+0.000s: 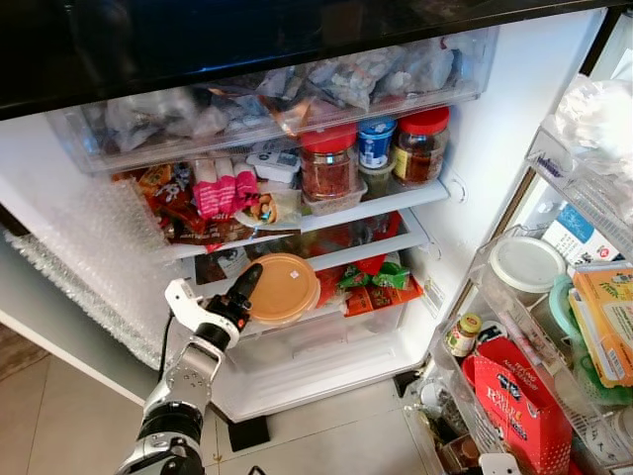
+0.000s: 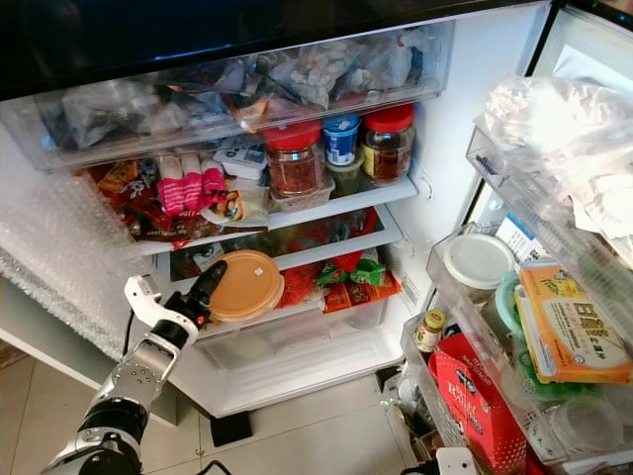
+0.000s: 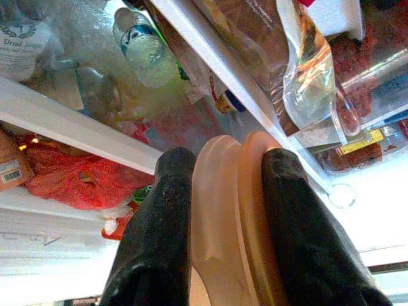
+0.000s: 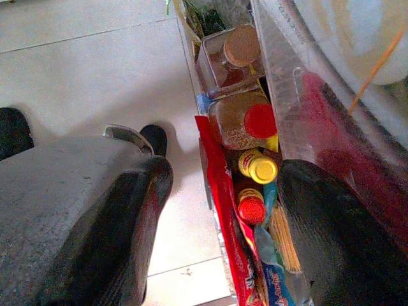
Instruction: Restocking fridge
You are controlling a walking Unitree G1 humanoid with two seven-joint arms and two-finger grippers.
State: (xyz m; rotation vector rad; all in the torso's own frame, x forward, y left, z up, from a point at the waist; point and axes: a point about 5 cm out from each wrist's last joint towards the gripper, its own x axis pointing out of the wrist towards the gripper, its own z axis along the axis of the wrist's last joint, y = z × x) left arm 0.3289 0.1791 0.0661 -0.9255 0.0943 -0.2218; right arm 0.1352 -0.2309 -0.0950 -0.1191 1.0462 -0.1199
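Observation:
The fridge stands open before me. A round tan container with an orange lid is tipped up at the front of the lower shelf. My left gripper reaches up from the lower left and is shut on the container's left rim. In the left wrist view the two black fingers pinch the lid and tub edge between them. My right gripper is open and hangs by the door's bottom bin, over red- and yellow-capped bottles.
Red-lidded jars and snack packets crowd the upper shelf. A clear drawer sits below the container. At the right, the door bins hold a white-lidded tub, a red box and cartons. Tiled floor lies below.

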